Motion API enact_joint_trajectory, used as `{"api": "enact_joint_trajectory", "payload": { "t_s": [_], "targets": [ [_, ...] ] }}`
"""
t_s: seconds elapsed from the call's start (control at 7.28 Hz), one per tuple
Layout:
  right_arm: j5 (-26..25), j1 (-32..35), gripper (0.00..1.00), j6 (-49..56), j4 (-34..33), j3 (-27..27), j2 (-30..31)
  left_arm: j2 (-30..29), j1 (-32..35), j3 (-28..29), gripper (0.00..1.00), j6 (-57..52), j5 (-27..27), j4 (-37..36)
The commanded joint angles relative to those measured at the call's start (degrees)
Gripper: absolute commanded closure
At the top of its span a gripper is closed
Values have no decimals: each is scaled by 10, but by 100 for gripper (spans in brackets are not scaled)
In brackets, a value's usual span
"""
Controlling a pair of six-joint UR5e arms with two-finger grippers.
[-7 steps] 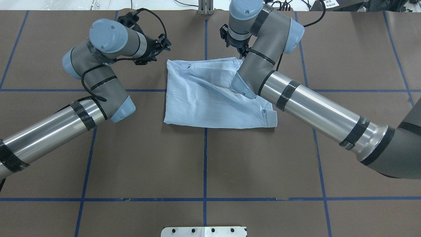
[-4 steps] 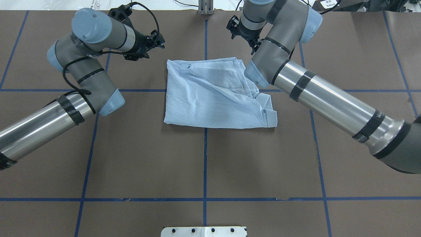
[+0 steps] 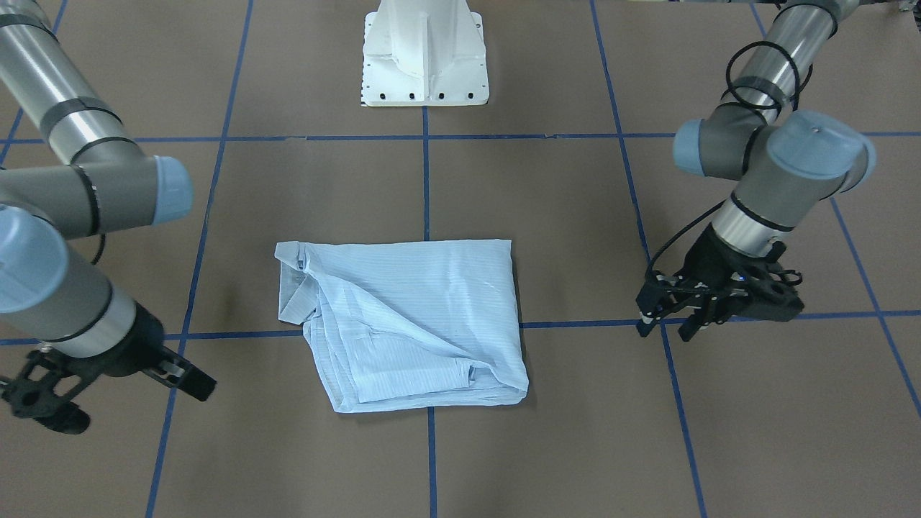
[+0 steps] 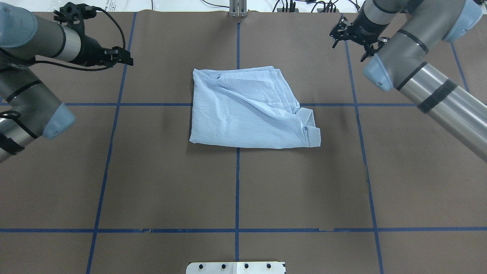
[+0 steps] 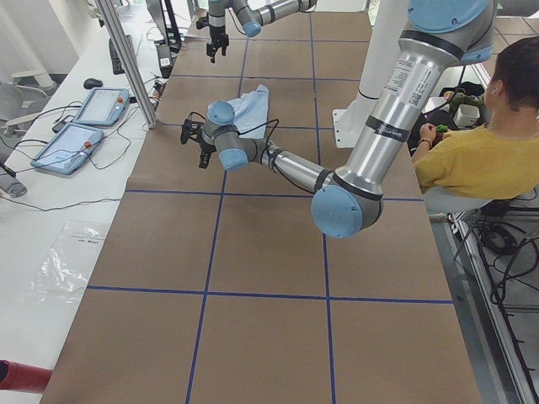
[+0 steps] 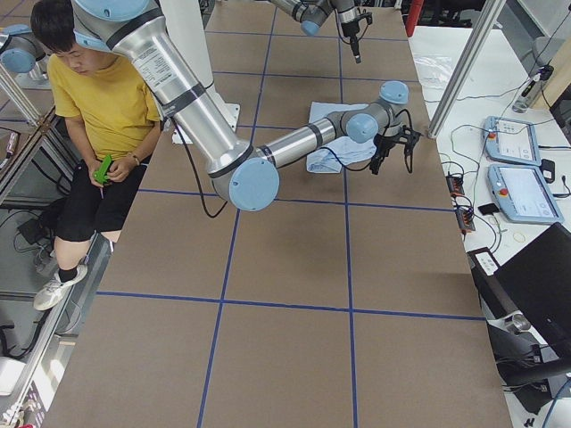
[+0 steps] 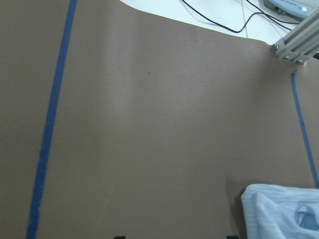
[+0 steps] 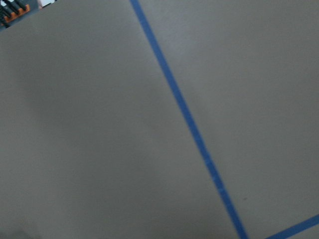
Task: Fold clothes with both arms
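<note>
The light-blue striped shirt [image 4: 247,110] lies folded into a rough square at the middle of the table, collar at its near right corner. It also shows in the front view [image 3: 410,324], and its corner shows in the left wrist view [image 7: 284,214]. My left gripper [image 4: 127,56] is open and empty, hovering well to the left of the shirt; the front view [image 3: 662,329] shows its jaws apart. My right gripper [image 4: 348,52] is open and empty, far to the shirt's right near the back edge. The right wrist view shows mostly bare table.
The brown table cover carries a grid of blue tape lines [image 4: 237,190]. The white pedestal base [image 3: 424,65] stands at the near edge. A metal post [image 4: 237,9] stands at the far edge. A seated person in yellow [image 5: 480,151] is beside the table.
Both arms have swung outward and away from the shirt, the left to the left, the right to the right. The shirt has not moved.
</note>
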State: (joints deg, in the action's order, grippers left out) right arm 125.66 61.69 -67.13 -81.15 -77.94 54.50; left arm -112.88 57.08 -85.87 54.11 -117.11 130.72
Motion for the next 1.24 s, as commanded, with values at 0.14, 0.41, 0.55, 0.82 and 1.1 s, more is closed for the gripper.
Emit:
{"api": "enact_joint_trajectory", "payload": {
  "t_s": [0.14,0.41,0.55,0.82,1.1],
  "targets": [
    [39,113,0,315,-124,-103,117,84,126,-43,26,-256,-92,-69],
    [41,158,0,454,-168,-135,173,127,207,-65,26,-394,-141,-132],
    [67,182,0,484,-168,-161,216,153,254,-69,25,-457,-176,-142],
    [114,215,0,530,-167,-201,282,221,292,-81,23,-528,-198,-141],
    [115,215,0,533,-161,-214,307,233,292,-91,1,-533,-195,-141]
  ]
}}
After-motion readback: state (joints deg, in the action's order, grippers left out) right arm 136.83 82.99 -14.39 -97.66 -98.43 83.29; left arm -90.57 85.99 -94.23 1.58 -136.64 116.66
